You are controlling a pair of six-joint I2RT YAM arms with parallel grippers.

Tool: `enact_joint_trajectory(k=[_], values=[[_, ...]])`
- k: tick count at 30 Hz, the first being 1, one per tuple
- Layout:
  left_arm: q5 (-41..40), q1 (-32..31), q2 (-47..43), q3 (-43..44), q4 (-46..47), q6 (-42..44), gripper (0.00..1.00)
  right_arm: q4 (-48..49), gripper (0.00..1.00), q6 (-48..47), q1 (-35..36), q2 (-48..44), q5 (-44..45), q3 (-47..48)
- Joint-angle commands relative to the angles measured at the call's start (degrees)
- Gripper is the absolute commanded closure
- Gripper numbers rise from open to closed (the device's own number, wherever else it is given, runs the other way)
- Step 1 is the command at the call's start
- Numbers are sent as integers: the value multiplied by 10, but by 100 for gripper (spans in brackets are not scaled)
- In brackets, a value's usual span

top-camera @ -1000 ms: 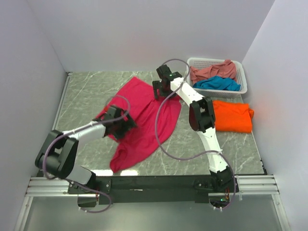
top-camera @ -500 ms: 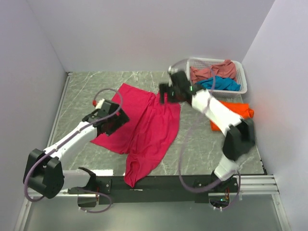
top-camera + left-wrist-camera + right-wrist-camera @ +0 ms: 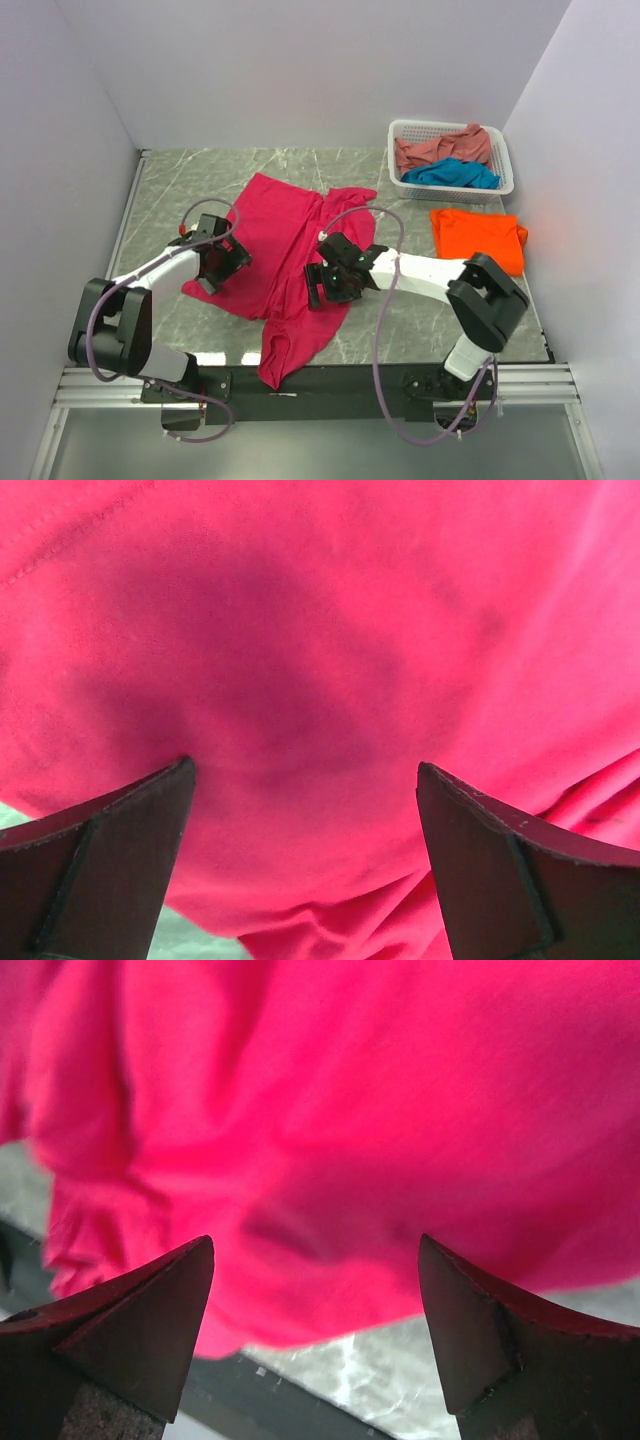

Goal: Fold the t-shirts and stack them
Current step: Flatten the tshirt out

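Pink shirt (image 3: 290, 250): rumpled on the middle of the bench (image 3: 180, 185), long axis from far edge to near edge.
Left tool (image 3: 222, 262): jaws apart, over the shirt's left side.
Right tool (image 3: 328, 284): jaws apart, over its right side.
Nearer arm: neither; each flanks one long side.
Orange shirt (image 3: 478, 238): folded, by the right edge.

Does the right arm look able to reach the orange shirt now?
Probably yes: the orange shirt lies uncovered near its elbow; the right gripper, open over the magenta shirt, holds nothing.
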Motion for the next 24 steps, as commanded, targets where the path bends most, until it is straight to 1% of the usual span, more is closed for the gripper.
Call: enact_joint_trajectory(k=[1,4,8,9,11,12,13,14,15,17,18,19,20,21,23,24], values=[[9,22,16,-7,32,15,1,16,11,11,-19,49,20,25],[13,40,30,-4,35,17,1,0,11,-1,-57,82,21,34],[4,48,38,11,28,20,1,-31,11,-33,-118,100,42,45],[2,48,39,22,25,20,1,-36,11,-53,-152,102,51,49],[4,48,41,40,25,22,1,-50,11,-76,-188,116,59,70],[7,47,42,47,24,24,1,-57,11,-96,-222,123,79,82],[9,48,43,54,24,24,0,-63,11,-112,-239,141,81,115],[12,48,44,70,22,26,1,-71,10,-127,-253,151,105,133],[17,48,43,78,18,27,1,-81,10,-145,-275,170,121,181],[17,48,37,98,10,34,1,-111,9,-168,-287,184,182,232],[6,48,33,104,4,34,0,-124,8,-178,-290,187,206,280],[-2,48,21,110,-14,34,1,-146,8,-184,-289,183,247,300],[-15,47,13,112,-22,27,1,-148,7,-190,-288,174,253,313],[-21,48,3,109,-25,22,1,-148,7,-190,-288,142,253,318],[-37,48,-30,94,-41,6,1,-126,6,-189,-281,98,237,295],[-43,49,-42,87,-51,-1,1,-115,6,-180,-277,44,235,253]])
